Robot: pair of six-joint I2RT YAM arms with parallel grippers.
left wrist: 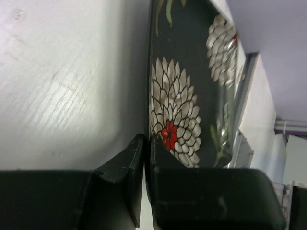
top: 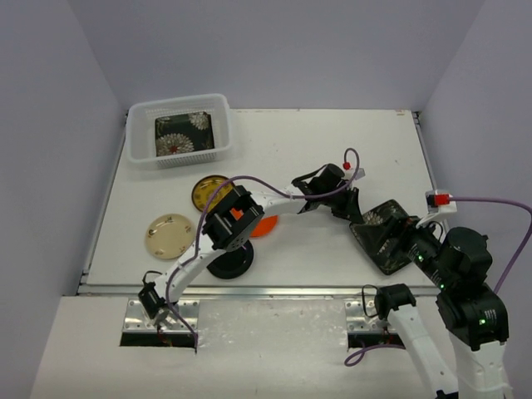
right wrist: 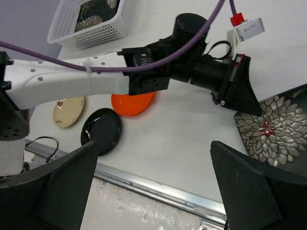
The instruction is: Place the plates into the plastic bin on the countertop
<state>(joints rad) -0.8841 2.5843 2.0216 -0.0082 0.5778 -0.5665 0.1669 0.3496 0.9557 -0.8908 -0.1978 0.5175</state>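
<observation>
Flowered plate [left wrist: 187,96] rim pinched in left tool [left wrist: 147,142].

Your left gripper [left wrist: 147,143] pinches the flowered plate [left wrist: 192,72] by its rim; your right gripper [right wrist: 153,146] (jaws wide apart) hovers beside it.

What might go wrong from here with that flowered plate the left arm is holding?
The left gripper pinches only the rim of the flowered plate, so it may slip or swing when lifted. The open right gripper sits close by and might get bumped. The plastic bin already holds a matching plate; dropping onto it risks chipping.
</observation>
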